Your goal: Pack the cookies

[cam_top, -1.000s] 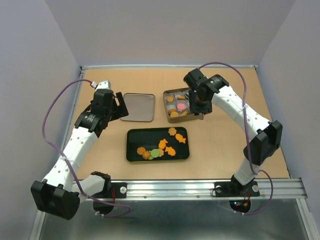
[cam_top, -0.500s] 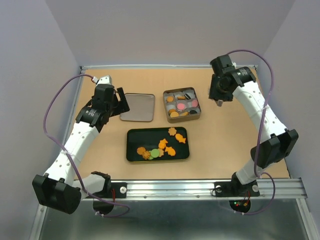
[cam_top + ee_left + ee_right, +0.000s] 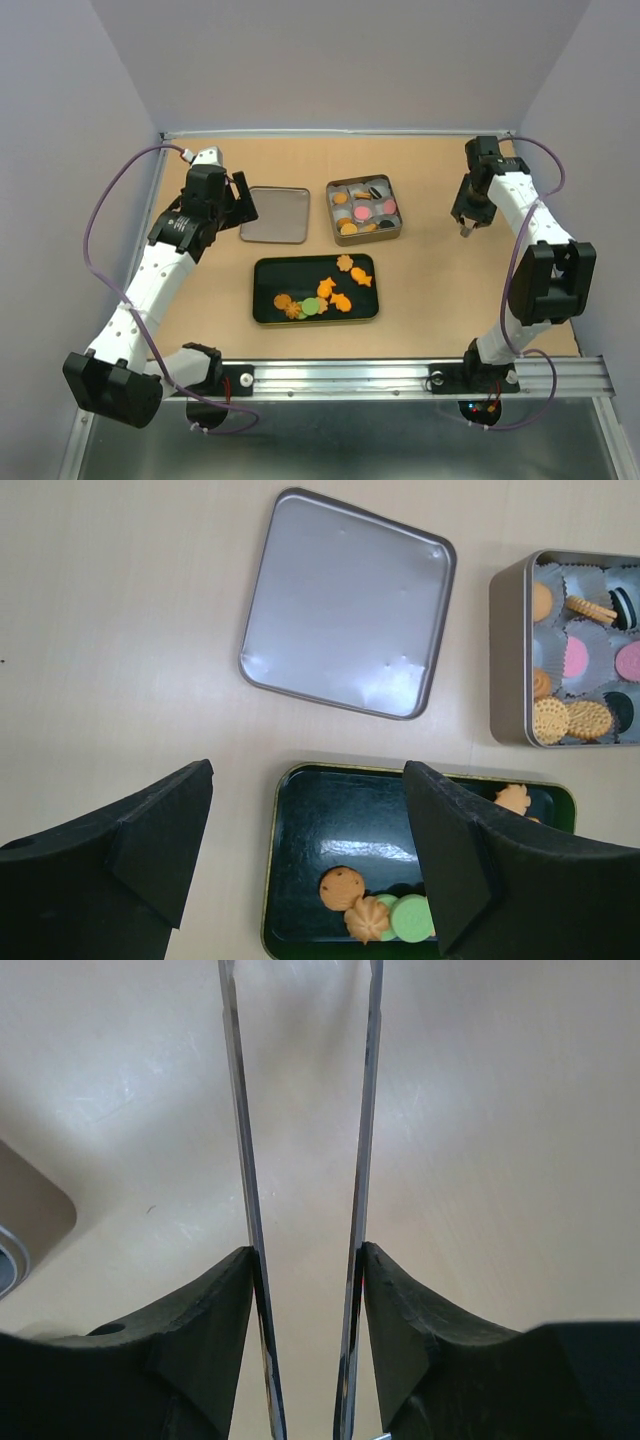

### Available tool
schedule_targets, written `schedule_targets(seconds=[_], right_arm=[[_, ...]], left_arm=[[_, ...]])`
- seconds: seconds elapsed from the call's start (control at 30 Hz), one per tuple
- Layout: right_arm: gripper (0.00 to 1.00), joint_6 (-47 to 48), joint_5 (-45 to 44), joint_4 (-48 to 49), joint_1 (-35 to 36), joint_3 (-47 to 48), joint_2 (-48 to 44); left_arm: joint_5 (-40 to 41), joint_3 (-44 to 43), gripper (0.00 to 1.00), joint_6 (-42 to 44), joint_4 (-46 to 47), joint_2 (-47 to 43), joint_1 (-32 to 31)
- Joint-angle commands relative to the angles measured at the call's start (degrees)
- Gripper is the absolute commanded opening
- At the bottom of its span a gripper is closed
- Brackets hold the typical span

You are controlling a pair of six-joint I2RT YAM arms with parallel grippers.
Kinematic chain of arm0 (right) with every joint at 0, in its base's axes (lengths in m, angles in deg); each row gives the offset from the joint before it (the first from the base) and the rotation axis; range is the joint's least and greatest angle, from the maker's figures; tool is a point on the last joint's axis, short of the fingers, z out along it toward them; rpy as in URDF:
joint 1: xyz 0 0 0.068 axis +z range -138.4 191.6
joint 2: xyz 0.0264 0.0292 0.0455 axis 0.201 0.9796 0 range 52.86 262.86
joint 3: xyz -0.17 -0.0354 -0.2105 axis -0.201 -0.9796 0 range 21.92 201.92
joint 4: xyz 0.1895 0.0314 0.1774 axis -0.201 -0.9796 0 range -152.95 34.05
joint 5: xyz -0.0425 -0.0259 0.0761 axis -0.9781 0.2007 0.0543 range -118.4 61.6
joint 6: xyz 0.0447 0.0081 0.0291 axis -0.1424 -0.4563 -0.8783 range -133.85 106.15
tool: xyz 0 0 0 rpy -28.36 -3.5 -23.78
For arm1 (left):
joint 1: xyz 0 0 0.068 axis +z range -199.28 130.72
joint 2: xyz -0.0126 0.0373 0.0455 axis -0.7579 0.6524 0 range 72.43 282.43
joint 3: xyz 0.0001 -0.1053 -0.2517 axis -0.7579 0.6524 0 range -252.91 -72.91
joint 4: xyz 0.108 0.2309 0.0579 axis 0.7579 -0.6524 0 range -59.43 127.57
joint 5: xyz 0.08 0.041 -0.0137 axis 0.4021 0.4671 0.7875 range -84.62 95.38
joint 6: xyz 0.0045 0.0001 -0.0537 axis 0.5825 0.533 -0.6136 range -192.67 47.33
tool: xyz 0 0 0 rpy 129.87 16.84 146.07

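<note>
Since a second ago the right arm has swung from over the square metal tin (image 3: 366, 239) out to the far right of the matte tan worktop (image 3: 430, 280). Its right claw (image 3: 305, 1260) is clamped on thin shiny tongs (image 3: 243, 1110), whose flat blades stand apart. The left claw (image 3: 307, 770) hangs wide open, holding nothing, at the left edge of the silver lid, away from the glossy dark tray (image 3: 330, 830). Round, fish and flower cookies (image 3: 325, 292) lie partly in that tray, partly in crinkled paper cups (image 3: 555, 575) inside the tin, beside a smooth silver lid (image 3: 345, 605).
</note>
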Motion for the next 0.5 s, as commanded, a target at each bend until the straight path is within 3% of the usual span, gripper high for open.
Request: schedule_targets(seconds=[0.0,0.27,0.47], right_arm=[[0.52,0.05,2.82,6.75,-0.99,-3.36,0.49],[0.52,-3.91,10.11,13.96,-1.07,-18.46,-0.92],[0.58,-3.74,8.54,15.72,-0.99,-22.09,1.10]], left_arm=[[1.82,-1.66,0.88,1.28,-1.48,-2.48,-0.21],[1.38,-1.04,0.88,-0.92,-1.74,-3.01,-0.13],[1.29,-2.18,0.88,-1.01,-1.83,-1.52,-0.21]])
